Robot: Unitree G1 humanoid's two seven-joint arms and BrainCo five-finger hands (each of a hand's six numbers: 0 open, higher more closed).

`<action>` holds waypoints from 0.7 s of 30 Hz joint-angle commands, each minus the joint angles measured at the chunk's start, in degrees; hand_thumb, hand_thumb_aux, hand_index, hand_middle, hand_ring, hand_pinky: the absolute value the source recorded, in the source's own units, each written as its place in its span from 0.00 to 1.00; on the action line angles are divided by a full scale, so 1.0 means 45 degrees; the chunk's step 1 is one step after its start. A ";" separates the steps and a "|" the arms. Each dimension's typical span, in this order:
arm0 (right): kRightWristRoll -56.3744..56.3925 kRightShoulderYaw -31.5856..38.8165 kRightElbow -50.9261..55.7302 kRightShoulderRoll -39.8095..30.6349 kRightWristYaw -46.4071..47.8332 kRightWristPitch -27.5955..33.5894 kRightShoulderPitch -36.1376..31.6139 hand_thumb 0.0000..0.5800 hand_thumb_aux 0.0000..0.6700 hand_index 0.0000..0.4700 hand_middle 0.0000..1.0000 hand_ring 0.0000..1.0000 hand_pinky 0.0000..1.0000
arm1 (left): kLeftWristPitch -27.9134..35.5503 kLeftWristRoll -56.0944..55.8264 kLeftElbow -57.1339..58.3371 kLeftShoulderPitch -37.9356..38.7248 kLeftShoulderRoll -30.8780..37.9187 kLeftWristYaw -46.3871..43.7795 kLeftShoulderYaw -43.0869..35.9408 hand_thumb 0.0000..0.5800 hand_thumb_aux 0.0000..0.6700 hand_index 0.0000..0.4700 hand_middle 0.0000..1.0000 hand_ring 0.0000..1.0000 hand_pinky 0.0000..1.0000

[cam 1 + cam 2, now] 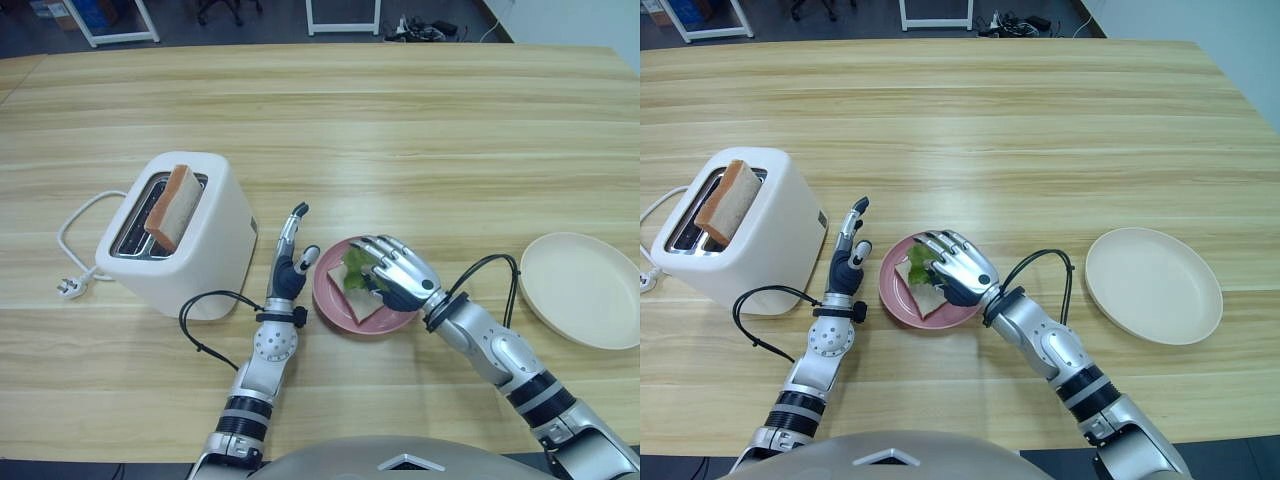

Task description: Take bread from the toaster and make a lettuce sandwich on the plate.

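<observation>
Showed a wide wooden table [400,120], bare across its far half. Carried, toward the left edge and nearer the front edge than the far one, a white toaster [215,245] with its slots facing up. Held in one slot a slice of bread [172,207], raised well above the top and leaning slightly. Trailed from the toaster's left side a white cord [75,232], looped on the wood and ending in a plug [70,288] close to the left edge.

Bore, toward the right edge, a cream plate [585,290] with nothing on it. Bore also, about midway along the front edge, a smaller pink plate [328,292], well apart from the cream one and near the toaster.

Found the right hand [402,272] palm down over the pink plate, fingers [378,255] extended and side by side, open over a green lettuce leaf [353,266]. Left part of the leaf poking out past the fingertips toward the toaster. Had beneath the leaf a second bread slice [362,306], flat on the pink plate, its front corner showing below the hand.

Placed the left hand [290,262] between toaster and pink plate, just beside the plate's left rim, holding nothing, fingers mostly straight, together and pointed toward the far edge.
</observation>
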 commanded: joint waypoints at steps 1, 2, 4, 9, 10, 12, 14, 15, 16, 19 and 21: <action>-0.0127 0.0085 -0.0110 -0.0076 0.0258 -0.0084 0.0191 1.00 1.00 1.00 0.00 0.00 0.00 | -0.0007 0.0109 0.0311 -0.0105 -0.0052 0.0070 -0.0060 0.00 0.00 0.00 0.00 0.00 0.00; -0.0100 0.0075 -0.0163 -0.0069 0.0254 -0.0135 0.0202 1.00 1.00 1.00 0.00 0.00 0.00 | -0.0006 0.0121 0.0353 -0.0125 -0.0050 0.0079 -0.0070 0.00 0.00 0.00 0.00 0.00 0.00; -0.0026 0.0055 -0.0268 -0.0035 0.0238 -0.0228 0.0222 1.00 1.00 1.00 0.00 0.00 0.00 | -0.0015 0.0137 0.0445 -0.0157 -0.0036 0.0094 -0.0085 0.00 0.00 0.00 0.00 0.00 0.00; 0.0232 -0.0043 -0.0359 0.0161 0.0015 -0.0535 0.0224 1.00 1.00 1.00 0.00 0.00 0.00 | -0.0044 0.0162 0.0652 -0.0208 -0.0028 0.0150 -0.0117 0.00 0.00 0.00 0.00 0.00 0.00; 0.0254 -0.0059 -0.0363 0.0224 -0.0032 -0.0572 0.0208 1.00 1.00 1.00 0.00 0.00 0.00 | -0.0047 0.0168 0.0668 -0.0207 -0.0028 0.0157 -0.0117 0.00 0.00 0.00 0.00 0.00 0.00; 0.0249 -0.0081 -0.0339 0.0343 -0.0051 -0.0583 0.0141 1.00 1.00 1.00 0.00 0.00 0.00 | -0.0057 0.0204 0.0710 -0.0213 -0.0033 0.0178 -0.0128 0.00 0.00 0.00 0.00 0.00 0.00; 0.0232 -0.0104 -0.0251 0.0431 -0.0073 -0.0586 0.0068 1.00 1.00 1.00 0.00 0.00 0.00 | -0.0073 0.0249 0.0763 -0.0220 -0.0034 0.0209 -0.0146 0.00 0.00 0.00 0.00 0.00 0.00; 0.0225 -0.0117 -0.0166 0.0479 -0.0098 -0.0590 0.0022 1.00 1.00 1.00 0.00 0.00 0.00 | -0.0081 0.0266 0.0790 -0.0218 -0.0034 0.0230 -0.0152 0.00 0.00 0.00 0.00 0.00 0.00; 0.0213 -0.0125 -0.0074 0.0525 -0.0127 -0.0589 -0.0025 1.00 1.00 1.00 0.00 0.00 0.00 | -0.0085 0.0278 0.0809 -0.0216 -0.0036 0.0248 -0.0158 0.00 0.00 0.00 0.00 0.00 0.00; 0.0204 -0.0072 0.0401 0.0719 -0.0272 -0.0600 -0.0204 1.00 1.00 1.00 0.00 0.00 0.00 | -0.0085 0.0291 0.0846 -0.0212 -0.0044 0.0290 -0.0196 0.00 0.00 0.00 0.00 0.00 0.00; 0.0157 -0.0013 0.0783 0.0803 -0.0368 -0.0599 -0.0315 1.00 1.00 1.00 0.00 0.00 0.00 | -0.0075 0.0305 0.0857 -0.0206 -0.0049 0.0312 -0.0239 0.00 0.00 0.00 0.00 0.00 0.00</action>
